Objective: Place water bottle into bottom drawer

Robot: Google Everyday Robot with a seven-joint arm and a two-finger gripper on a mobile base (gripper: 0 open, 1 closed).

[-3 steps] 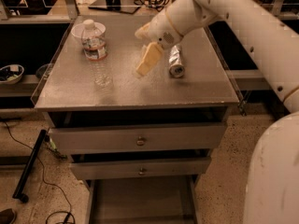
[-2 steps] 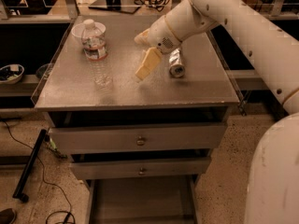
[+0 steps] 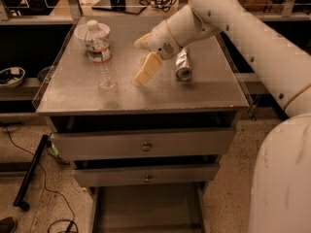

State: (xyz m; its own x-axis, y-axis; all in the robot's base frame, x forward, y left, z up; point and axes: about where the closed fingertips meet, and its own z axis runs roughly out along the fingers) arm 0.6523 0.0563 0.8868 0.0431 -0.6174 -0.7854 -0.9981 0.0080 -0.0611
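2 tan fingers of the gripper stand spread apart with nothing between them, so the gripper is released and carries nothing; it hangs just above the grey table top, near its middle, on the end of the white arm that reaches in from the upper right of the single camera view. To the left of the gripper as the camera sees it, near but apart from it, the water bottle stands upright on the table top, its white cap up and its white-and-red label band around the upper body. Behind the bottle, farther left and back from the gripper, sits a white bowl. Just to the right of the gripper, 1 silver can lies on its side, one round end turned toward the camera. Below the gripper, under the table top, 2 upper drawers with round knobs are slightly ajar, and lowest of all the bottom drawer is pulled out toward the camera, its flat grey floor showing, well apart from both the gripper and the bottle.
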